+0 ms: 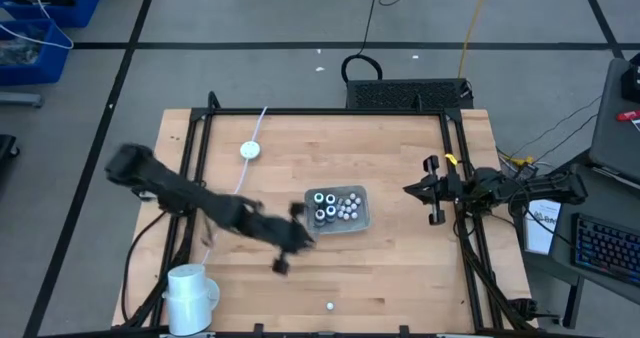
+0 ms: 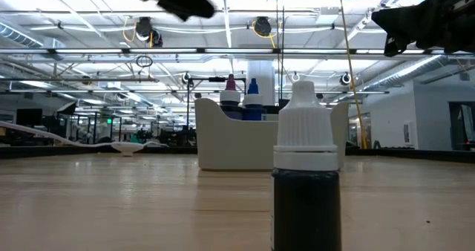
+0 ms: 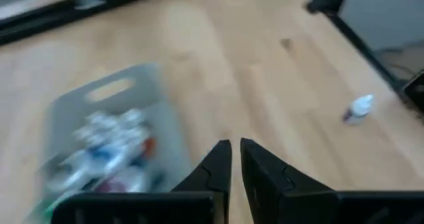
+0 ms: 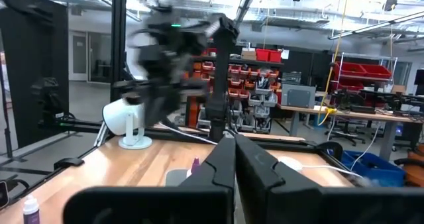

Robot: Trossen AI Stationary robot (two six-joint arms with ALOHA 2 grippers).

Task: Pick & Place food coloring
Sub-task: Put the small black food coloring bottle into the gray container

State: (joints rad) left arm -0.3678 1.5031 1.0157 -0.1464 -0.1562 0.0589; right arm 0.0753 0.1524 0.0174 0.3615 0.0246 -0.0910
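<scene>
While left pincer (image 1: 283, 250) hovers nearly closed, empty, ribbed-capped bottle (image 2: 306, 183) stands on wood.

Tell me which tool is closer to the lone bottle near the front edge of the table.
Left. The left tool hangs between the grey tray and the lone bottle. The right tool waits off by the table's right rail, farther away.

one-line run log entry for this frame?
left gripper: nearly closed, empty, beside grey tray | right gripper: shut, parked at right edge | tray: holds bottles | stray bottle: upright on table near front edge
</scene>
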